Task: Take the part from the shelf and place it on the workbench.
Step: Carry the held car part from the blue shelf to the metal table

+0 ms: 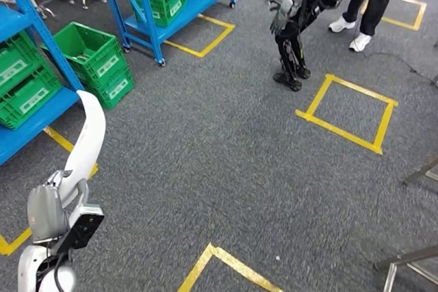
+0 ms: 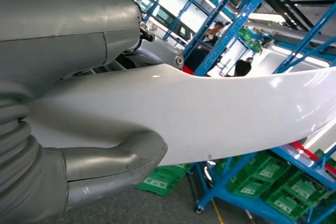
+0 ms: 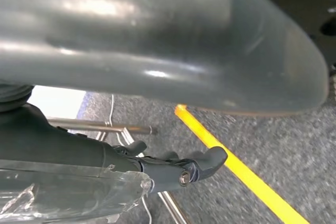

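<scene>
The part [image 1: 88, 140] is a long, curved white panel. My left hand [image 1: 47, 213] grips its lower end at the lower left of the head view, and the panel rises up from it towards the shelf. In the left wrist view the white part [image 2: 222, 114] runs across the picture, clamped between the grey thumb [image 2: 115, 163] and the rest of the left hand [image 2: 67, 40]. My right hand [image 3: 118, 157] hangs over the carpet with its dark fingers [image 3: 206, 161] stretched out and nothing in them.
Blue shelves [image 1: 36, 117] with green crates [image 1: 98, 59] stand at the left and back. Yellow tape squares [image 1: 347, 113] mark the grey carpet. Another robot [image 1: 295, 25] and a person's legs [image 1: 369, 1] are at the back. Metal frame legs [image 1: 408, 258] enter at the lower right.
</scene>
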Controlling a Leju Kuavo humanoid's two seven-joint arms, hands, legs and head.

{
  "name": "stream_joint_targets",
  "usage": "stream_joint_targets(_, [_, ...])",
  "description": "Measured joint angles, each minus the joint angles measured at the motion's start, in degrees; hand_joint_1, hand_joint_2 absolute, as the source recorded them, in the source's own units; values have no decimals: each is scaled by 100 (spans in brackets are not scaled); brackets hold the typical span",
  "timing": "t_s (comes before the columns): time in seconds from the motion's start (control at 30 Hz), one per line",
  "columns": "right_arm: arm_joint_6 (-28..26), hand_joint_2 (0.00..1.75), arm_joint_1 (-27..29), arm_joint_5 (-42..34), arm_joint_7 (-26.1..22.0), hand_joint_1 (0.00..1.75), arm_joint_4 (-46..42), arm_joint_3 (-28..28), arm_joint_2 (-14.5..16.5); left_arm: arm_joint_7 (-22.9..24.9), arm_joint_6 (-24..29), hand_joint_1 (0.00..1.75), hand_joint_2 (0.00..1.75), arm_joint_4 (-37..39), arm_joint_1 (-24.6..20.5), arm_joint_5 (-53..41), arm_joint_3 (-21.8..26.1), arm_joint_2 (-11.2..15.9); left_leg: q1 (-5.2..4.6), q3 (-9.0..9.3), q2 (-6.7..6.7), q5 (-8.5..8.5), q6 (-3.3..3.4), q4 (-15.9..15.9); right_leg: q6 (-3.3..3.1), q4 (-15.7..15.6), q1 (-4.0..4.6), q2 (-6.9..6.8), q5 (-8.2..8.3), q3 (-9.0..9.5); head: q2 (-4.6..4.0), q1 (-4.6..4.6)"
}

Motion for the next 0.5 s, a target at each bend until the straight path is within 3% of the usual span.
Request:
stream_joint_targets(0.07, [2,0,9,16,-3,0,0,-7,-5,-16,3,175,175,-1,9,-7,4,-21,20,51,106,-3,48,-3,43,253,8,-203,-135,-125,0,43])
stream_joint_targets(0.13, [4,0,-12,27,-7,0,0,-9,-7,-21,4,175,175,0,30,-9,9,-26,17,91,216,-23,67,-2,114,906,-18,-475,-456,-460,0,79])
stream_joint_targets(0.2, [5,0,-16,36,-8,0,0,-9,-8,-23,4,175,175,2,45,-10,9,-27,17,126,325,-63,54,-1,168,1533,-59,-586,-693,-807,0,81])
stream_joint_targets(0.23, [5,0,-8,40,-8,0,0,-10,-9,-23,4,175,175,2,50,-10,9,-27,22,158,379,-92,40,0,180,1599,-75,-609,-673,-857,0,85])
stream_joint_targets(0.27, [5,0,1,45,-8,0,0,-12,-10,-24,4,175,175,3,53,-10,9,-28,30,204,432,-128,24,0,185,1446,-87,-630,-547,-796,0,85])
stream_joint_targets(0.3, [5,0,8,49,-8,0,0,-14,-10,-25,4,175,175,3,54,-10,9,-31,40,264,488,-175,2,0,186,1099,-95,-676,-333,-634,0,85])
stream_joint_targets(0.33, [7,0,8,54,-8,0,0,-15,-9,-25,4,175,175,3,53,-10,9,-32,43,322,542,-226,-27,-3,190,719,-87,-775,-150,-444,0,86])
stream_joint_targets(0.37, [10,0,-1,58,-8,0,0,-15,-7,-28,4,175,175,3,53,-9,11,-33,37,374,591,-275,-62,-6,169,394,-64,-885,-69,-297,0,93])
stream_joint_targets(0.43, [17,0,-22,69,-9,0,0,-15,-3,-38,4,175,175,2,53,-7,27,-34,0,442,688,-342,-140,-39,77,123,-23,-1008,-90,-182,0,89])
stream_joint_targets(0.5, [20,0,-22,77,-10,0,-1,-16,-3,-51,3,175,175,1,49,-5,50,-39,-12,498,740,-348,-203,-41,-46,100,-26,-893,-129,-152,0,68])
